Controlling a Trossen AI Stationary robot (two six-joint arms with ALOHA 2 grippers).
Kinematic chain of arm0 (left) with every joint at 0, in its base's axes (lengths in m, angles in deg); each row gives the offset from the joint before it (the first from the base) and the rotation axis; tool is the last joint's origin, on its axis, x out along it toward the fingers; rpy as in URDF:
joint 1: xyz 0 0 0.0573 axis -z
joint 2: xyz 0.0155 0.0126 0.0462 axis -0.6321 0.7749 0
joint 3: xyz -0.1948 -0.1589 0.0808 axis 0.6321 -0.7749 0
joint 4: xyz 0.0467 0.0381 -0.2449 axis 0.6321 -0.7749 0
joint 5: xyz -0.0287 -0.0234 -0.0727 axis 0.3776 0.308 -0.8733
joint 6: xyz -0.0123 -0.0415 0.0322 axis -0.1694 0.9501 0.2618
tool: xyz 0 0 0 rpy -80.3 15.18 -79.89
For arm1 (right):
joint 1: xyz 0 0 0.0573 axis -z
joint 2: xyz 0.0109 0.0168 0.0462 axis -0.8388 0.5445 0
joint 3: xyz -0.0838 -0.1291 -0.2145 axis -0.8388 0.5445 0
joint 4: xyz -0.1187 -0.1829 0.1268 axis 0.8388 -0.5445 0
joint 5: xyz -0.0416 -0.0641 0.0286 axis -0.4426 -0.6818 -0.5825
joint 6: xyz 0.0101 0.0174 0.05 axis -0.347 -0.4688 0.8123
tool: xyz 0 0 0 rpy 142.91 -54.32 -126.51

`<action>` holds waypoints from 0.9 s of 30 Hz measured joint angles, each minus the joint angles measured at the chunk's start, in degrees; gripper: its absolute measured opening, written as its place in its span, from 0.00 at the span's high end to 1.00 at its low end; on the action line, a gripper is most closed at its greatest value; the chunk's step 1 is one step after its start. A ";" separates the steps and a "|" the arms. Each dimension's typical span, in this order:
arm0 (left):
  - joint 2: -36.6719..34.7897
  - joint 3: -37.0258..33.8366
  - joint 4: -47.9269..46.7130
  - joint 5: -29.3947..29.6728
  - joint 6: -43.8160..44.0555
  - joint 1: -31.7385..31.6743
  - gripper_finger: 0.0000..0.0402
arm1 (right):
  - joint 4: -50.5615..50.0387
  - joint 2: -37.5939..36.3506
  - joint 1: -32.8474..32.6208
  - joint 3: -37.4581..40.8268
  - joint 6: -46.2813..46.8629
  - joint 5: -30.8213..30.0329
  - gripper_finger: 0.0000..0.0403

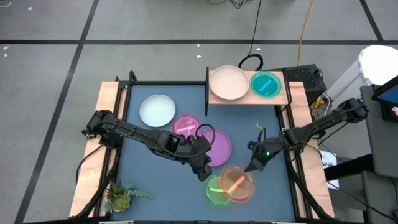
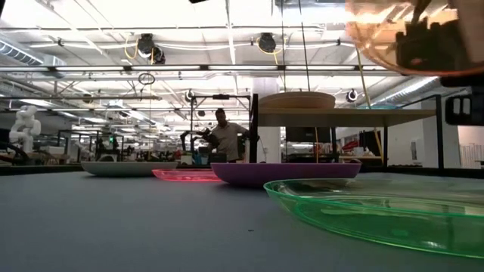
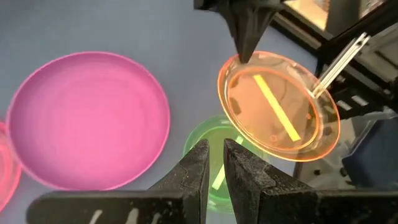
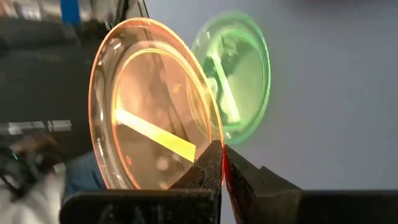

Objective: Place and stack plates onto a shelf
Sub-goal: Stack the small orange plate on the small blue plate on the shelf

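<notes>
Orange plate (image 1: 237,184) is pinched by its rim in the right gripper (image 4: 222,163), lifted over the green plate (image 1: 217,190); it should be kept level and carried to the shelf (image 1: 285,98), onto the teal plate (image 1: 266,84); left gripper (image 3: 215,163), slightly parted, holds nothing.

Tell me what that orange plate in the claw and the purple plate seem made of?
Orange plate: likely clear glossy plastic; you see through it, and its rim glints. Purple plate: probably opaque matte plastic, evenly coloured with no visible glare.
</notes>
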 joint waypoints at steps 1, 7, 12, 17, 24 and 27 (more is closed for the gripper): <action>-0.23 0.00 -0.53 0.09 -0.26 0.00 0.87 | -0.05 -0.19 0.33 -0.38 0.83 -0.87 1.00; -3.20 0.04 -3.61 4.49 -3.27 -1.09 0.87 | -1.67 -0.83 2.55 -3.29 4.38 -2.76 1.00; -6.79 0.04 -9.73 6.62 -6.85 -3.62 0.87 | -3.51 -1.08 5.47 -6.57 7.53 -7.19 1.00; -9.43 0.04 -13.19 7.75 -11.90 -6.58 0.87 | -4.95 -1.42 9.50 -9.91 9.82 -13.22 1.00; -11.94 0.02 -14.10 7.92 -22.04 -11.59 0.87 | -13.95 -1.61 16.44 -17.25 9.83 -16.47 1.00; -13.08 0.02 -14.90 7.93 -26.13 -14.12 0.87 | -19.43 -1.59 19.50 -21.38 7.97 -18.34 1.00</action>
